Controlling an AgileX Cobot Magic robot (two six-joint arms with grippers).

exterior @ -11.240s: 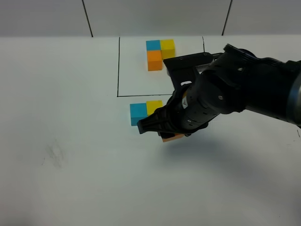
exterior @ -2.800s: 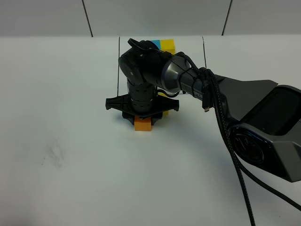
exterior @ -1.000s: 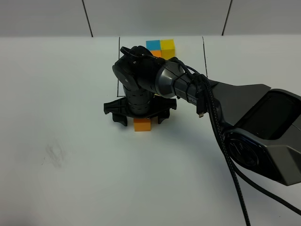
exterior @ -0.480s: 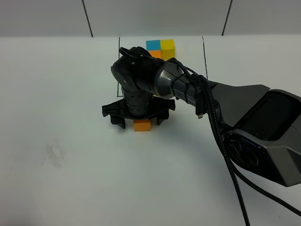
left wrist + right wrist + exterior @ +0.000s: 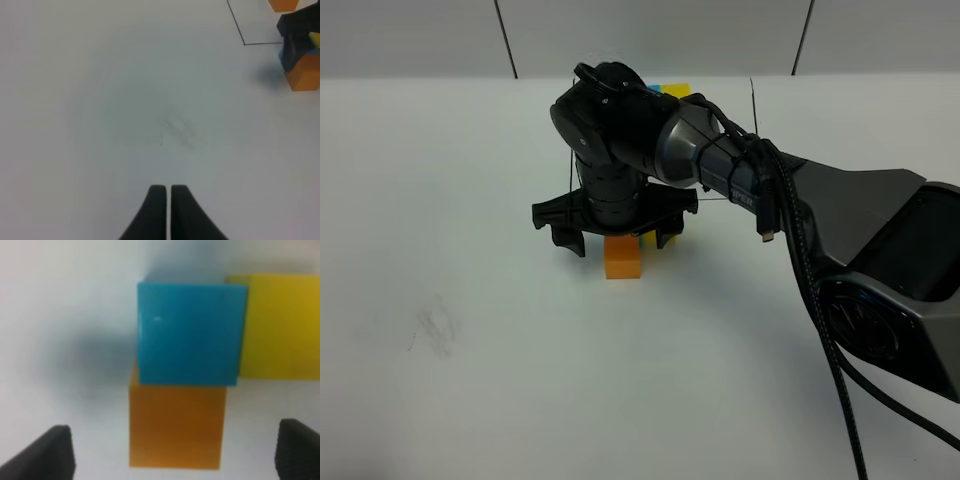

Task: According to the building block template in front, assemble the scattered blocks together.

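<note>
Three loose cubes sit joined in an L, right claw spread wide above them

The orange cube (image 5: pixel 175 427) touches the blue cube (image 5: pixel 190 332), which touches the yellow cube (image 5: pixel 280 325), all just outside the black outline (image 5: pixel 236 22), near the template (image 5: pixel 675 92) mostly hidden behind the arm. The right gripper (image 5: pixel 170 452) hangs over them, jaws fully apart, gripping nothing; the left gripper (image 5: pixel 164 200) is closed and empty, well apart. Risk: a fingertip (image 5: pixel 567 238) low beside the orange cube could clip it during a sideways pull-away and break the L
</note>
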